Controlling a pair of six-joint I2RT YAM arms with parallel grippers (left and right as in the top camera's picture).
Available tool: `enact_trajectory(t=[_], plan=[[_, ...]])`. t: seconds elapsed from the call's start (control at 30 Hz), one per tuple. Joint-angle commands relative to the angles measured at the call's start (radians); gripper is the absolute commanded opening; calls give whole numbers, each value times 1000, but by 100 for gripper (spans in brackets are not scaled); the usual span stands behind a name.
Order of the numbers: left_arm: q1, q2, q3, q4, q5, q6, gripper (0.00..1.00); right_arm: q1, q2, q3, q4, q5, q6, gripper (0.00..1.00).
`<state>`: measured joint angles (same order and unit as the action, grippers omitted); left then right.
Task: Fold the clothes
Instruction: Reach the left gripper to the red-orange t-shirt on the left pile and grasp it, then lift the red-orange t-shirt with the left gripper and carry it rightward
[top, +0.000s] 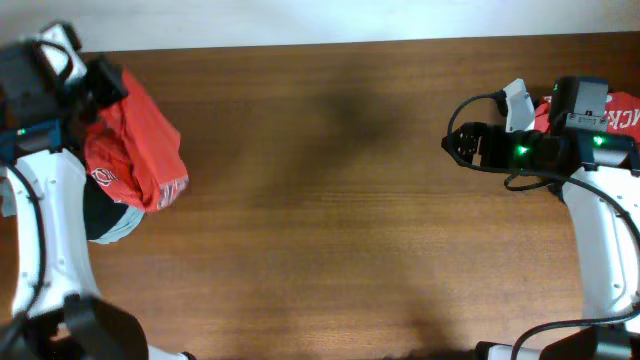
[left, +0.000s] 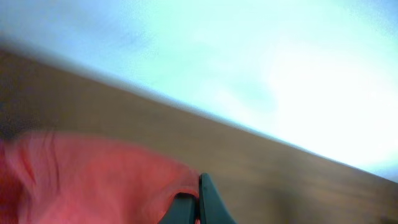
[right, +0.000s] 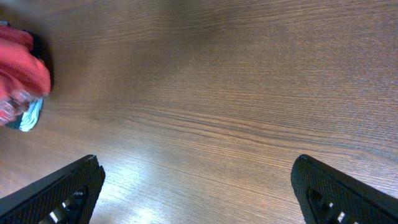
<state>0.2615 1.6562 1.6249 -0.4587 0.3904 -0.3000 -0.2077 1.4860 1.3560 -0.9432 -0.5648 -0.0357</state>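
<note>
The clothes lie in a heap at the table's far left. An orange-red T-shirt (top: 135, 140) is on top, over a pale grey-blue piece (top: 122, 226) and a black one (top: 95, 215). My left gripper (top: 103, 82) is high above the heap. In the left wrist view its jaws (left: 199, 190) are shut, with the edge of the orange-red cloth (left: 93, 180) pinched between them. My right gripper (top: 452, 145) hovers open over bare wood at the right, its fingers (right: 62, 193) wide apart with nothing between them. The heap (right: 22, 74) shows far off in that view.
A red garment with white lettering (top: 622, 115) lies at the right edge, partly under the right arm. The wooden table (top: 330, 200) stretches between the two arms; its far edge meets a white wall (top: 300, 20).
</note>
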Motion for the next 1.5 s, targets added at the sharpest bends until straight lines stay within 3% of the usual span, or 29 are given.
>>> enact_trajectory(t=[0.0, 0.4, 0.63, 0.97, 1.33, 1.47], plan=[[-99, -108, 119, 10, 55, -3, 1, 6, -5, 19, -4, -16, -11, 100], [-391, -137, 384, 32, 58, -55, 1, 5, -160, 21, -11, -67, -10, 99], [-521, -137, 452, 43, 54, -50, 1, 5, -204, 21, -39, -67, -10, 99], [-521, -129, 452, 2, 6, -44, 1, 12, -203, 19, -103, -111, -18, 99], [-521, -129, 452, 2, 6, -44, 1, 210, -135, 19, -81, -172, -39, 100], [-521, -129, 452, 8, 5, -44, 1, 229, -109, 19, -54, -164, -35, 96]])
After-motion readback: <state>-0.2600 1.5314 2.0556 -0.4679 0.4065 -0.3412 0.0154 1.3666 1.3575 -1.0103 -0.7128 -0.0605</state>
